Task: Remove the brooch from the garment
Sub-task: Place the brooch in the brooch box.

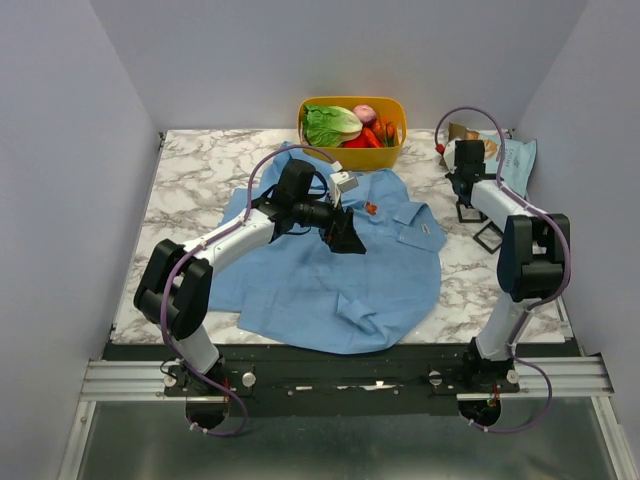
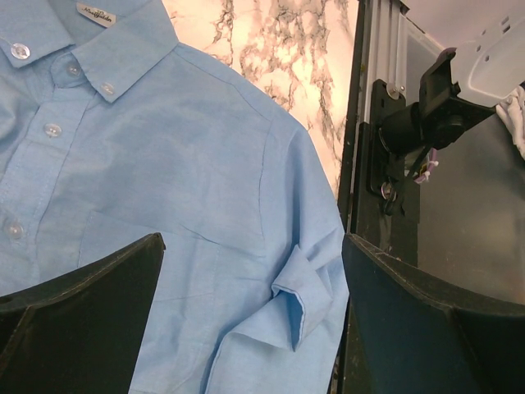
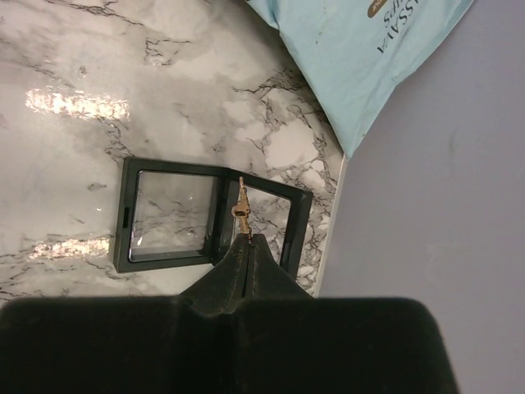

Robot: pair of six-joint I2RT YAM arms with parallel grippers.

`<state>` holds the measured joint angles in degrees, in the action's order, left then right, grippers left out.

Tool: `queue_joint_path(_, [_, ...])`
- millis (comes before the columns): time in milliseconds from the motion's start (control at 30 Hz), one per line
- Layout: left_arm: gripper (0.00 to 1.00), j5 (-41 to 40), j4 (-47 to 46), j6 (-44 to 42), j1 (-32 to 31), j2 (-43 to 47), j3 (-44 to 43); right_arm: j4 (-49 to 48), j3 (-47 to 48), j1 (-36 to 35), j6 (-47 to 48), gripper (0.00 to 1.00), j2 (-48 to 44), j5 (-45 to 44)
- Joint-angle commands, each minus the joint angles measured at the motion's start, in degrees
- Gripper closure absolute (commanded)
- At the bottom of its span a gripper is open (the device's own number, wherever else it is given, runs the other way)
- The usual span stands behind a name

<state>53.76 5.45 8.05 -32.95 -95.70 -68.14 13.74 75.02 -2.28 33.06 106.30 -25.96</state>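
Jaws of the right gripper (image 3: 246, 242) pinch the tiny brooch (image 3: 240, 205), off the garment (image 1: 330, 290), over a black case (image 3: 172, 217) at mid frame. The left gripper (image 1: 346, 236) jaws hang open. Next, I think, lower it and let go.

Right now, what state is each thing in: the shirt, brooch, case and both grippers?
Shirt: spread flat, buttoned.
Case: open, lying flat.
Brooch: off the shirt, held over the case.
Right gripper: shut on the brooch.
Left gripper: open, empty, over the shirt.
Red ornament: on the shirt.
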Motion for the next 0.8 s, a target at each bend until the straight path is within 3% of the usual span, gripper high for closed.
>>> queue_joint_path(0, [0.01,1.3,-0.7,0.4,0.3,-0.5,-1.6,-2.3,-1.0,-0.2,0.3,0.99,1.7,-1.6])
queue_joint_path(767, [0.01,1.6,-1.1,0.6,0.3,-0.6,-1.6,0.5,-1.9,1.0,-0.1,0.99,4.4,-0.1])
